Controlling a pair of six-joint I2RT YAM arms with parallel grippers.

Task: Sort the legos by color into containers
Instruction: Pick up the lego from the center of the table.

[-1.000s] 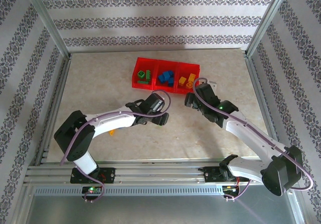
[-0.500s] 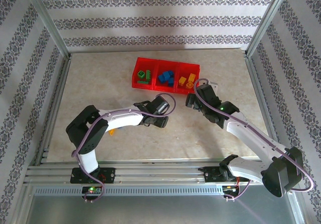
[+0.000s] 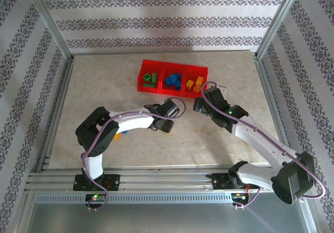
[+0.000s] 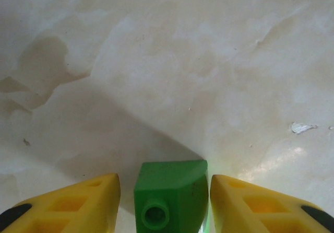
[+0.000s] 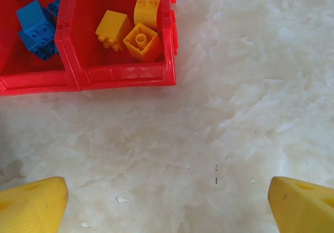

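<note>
Since a second ago the left arm has swung its elbow forward and to the right, carrying the left gripper a little farther right over the table, while the right arm sits almost where it was.

From the left wrist, a green brick lies on the table between the two yellow fingers. A slim strip of table shows between the brick and the finger on the picture's left, and the other finger is right at its side, so the fingers stand apart around the brick rather than clamped on it.

The right gripper hangs just in front of the red tray, near its right end. Its fingers are spread wide, with bare table between them.

The tray lies toward the far side of the table. Its left compartment holds green bricks, the middle one blue bricks and the right one yellow bricks. One small orange brick lies on the table just beside the left arm's forearm, partly hidden by it.
</note>
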